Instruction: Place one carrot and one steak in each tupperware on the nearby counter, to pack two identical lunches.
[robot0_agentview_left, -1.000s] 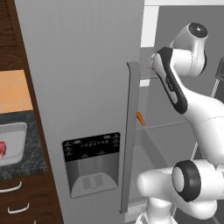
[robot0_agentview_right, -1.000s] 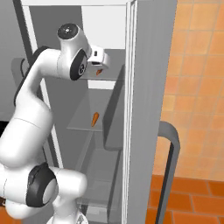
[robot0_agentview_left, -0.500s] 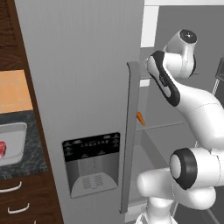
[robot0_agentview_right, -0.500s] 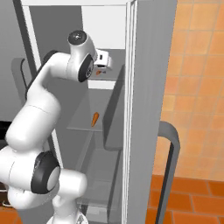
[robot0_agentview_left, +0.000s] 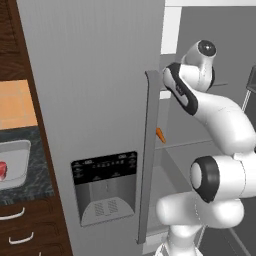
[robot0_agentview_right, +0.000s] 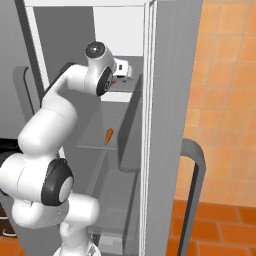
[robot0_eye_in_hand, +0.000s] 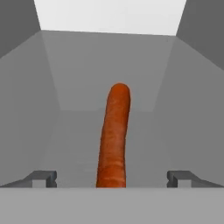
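Note:
In the hand view a carrot (robot0_eye_in_hand: 114, 135) lies lengthwise on a grey fridge shelf, its near end between my fingertips (robot0_eye_in_hand: 43, 178). My gripper (robot0_eye_in_hand: 111, 178) is open around that end and is not clamped on it. The right base view has my hand (robot0_agentview_right: 122, 70) reaching in at the upper shelf, with an orange bit of that carrot (robot0_agentview_right: 111, 83) beside it. A second carrot (robot0_agentview_right: 108, 136) (robot0_agentview_left: 160, 135) rests on the shelf below. Far left, a grey tupperware (robot0_agentview_left: 15, 162) on the counter (robot0_agentview_left: 35, 182) holds a red steak (robot0_agentview_left: 2, 170).
The open fridge's grey left door (robot0_agentview_left: 100, 90) with its tall handle (robot0_agentview_left: 149, 150) and dispenser panel (robot0_agentview_left: 105, 187) stands between the arm and the counter. The other door (robot0_agentview_right: 170, 125) flanks the right side. Dark wooden drawers (robot0_agentview_left: 20, 225) sit under the counter.
The arm has stretched further into the fridge at the upper shelf, bringing the hand up to the carrot. The jaws have stayed open.

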